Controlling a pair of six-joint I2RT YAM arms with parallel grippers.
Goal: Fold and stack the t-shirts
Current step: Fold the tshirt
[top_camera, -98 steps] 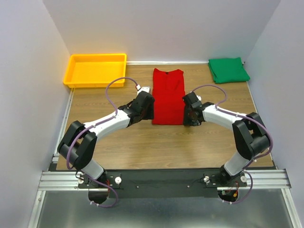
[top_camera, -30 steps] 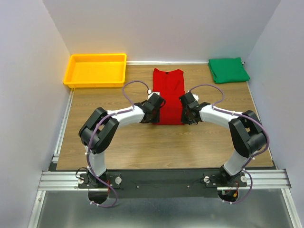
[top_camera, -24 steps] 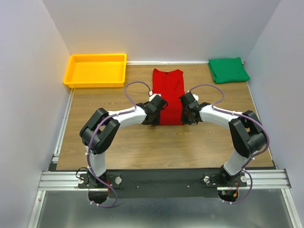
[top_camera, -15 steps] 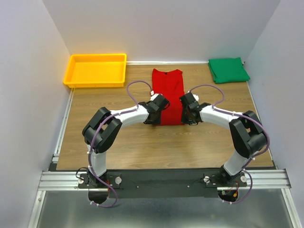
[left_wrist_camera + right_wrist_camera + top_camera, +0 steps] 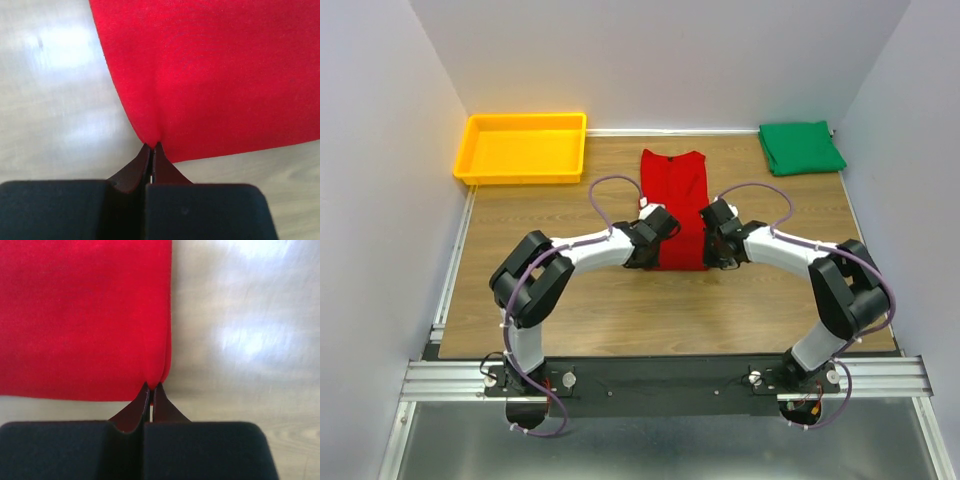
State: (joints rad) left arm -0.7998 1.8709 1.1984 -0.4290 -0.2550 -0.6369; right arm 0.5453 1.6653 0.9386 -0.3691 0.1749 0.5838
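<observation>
- Pale walls on 3 sides, wood-grain table (image 5: 590,310) under my arms.
- The red t-shirt (image 5: 675,200) lies mid-table as a long narrow strip, neck end toward the far wall, hem end toward me.
- My left gripper (image 5: 151,148) is at the near-left corner of that strip. Its fingers are pressed together w/ a bit of red cloth pinched betw. the tips, and the fabric puckers to a point right there.
- My right gripper (image 5: 151,387) is at the near-right corner, same deal: fingers together, clamped on the shirt's edge. The cloth looks doubled along that side.
- Both wrists sit low over the table, one on each side of the hem end, angled in toward the shirt.
- The green t-shirt (image 5: 801,147) is folded into a rough square at the far-right corner, well apart from the red one and from both grippers.
- The yellow tray (image 5: 525,180) sits at the far-left corner, apart from both shirts.
</observation>
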